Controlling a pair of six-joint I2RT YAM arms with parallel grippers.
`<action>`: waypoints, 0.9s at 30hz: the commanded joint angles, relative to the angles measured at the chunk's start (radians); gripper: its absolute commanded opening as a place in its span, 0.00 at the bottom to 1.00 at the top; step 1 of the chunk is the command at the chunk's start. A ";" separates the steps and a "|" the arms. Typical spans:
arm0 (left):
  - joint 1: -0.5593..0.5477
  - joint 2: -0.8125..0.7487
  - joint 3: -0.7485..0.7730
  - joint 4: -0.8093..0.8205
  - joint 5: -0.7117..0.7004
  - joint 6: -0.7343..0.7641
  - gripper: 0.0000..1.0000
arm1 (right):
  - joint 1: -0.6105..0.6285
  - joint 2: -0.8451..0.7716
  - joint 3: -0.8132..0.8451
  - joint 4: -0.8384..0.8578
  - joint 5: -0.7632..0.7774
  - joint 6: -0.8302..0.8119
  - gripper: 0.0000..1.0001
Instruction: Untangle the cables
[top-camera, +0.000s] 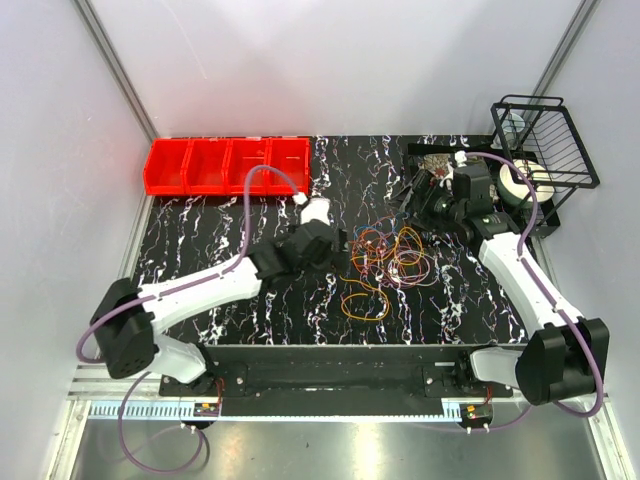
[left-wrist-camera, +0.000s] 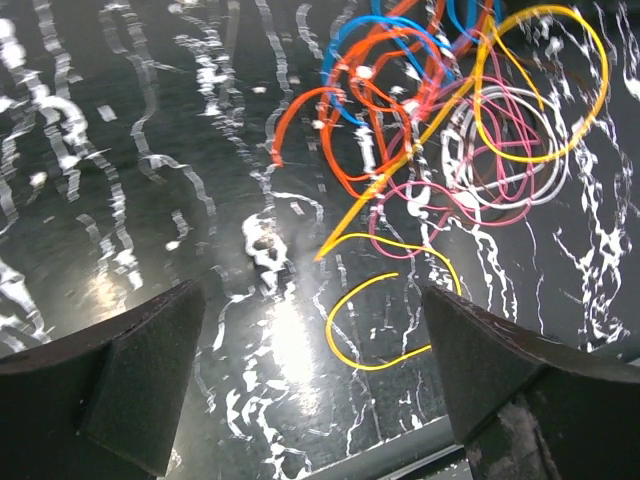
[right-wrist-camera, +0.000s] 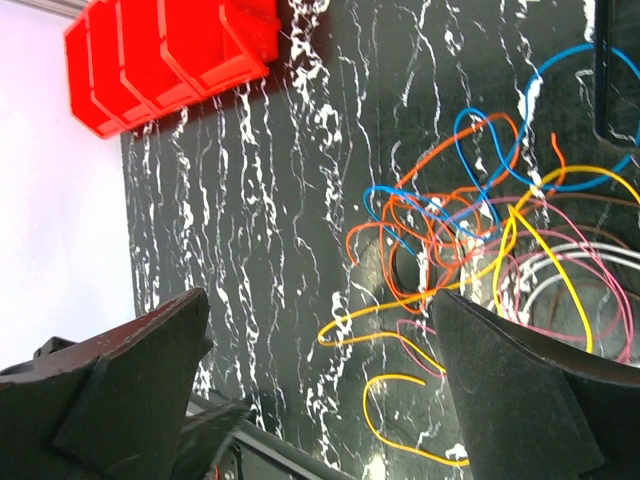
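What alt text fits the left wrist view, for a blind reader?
A tangle of orange, blue, yellow, pink and white cables lies on a black marbled table, beyond the open left gripper, whose two dark fingers frame the bottom corners.

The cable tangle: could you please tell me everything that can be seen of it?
The cable tangle is a loose heap of thin, flexible wires in yellow, orange, blue, pink and white, curled into overlapping loops. It lies flat on the black marbled table, roughly between the left gripper and the right gripper. Both are open and touch none of it.
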 joint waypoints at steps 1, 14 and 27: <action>-0.048 0.084 0.085 0.094 -0.006 0.079 0.92 | 0.005 -0.063 0.041 -0.047 0.023 -0.035 1.00; -0.068 0.256 0.179 0.102 -0.069 0.145 0.89 | 0.006 -0.063 0.008 -0.071 0.024 -0.047 1.00; -0.066 0.419 0.228 0.104 -0.092 0.139 0.23 | 0.006 -0.037 0.010 -0.079 0.023 -0.046 1.00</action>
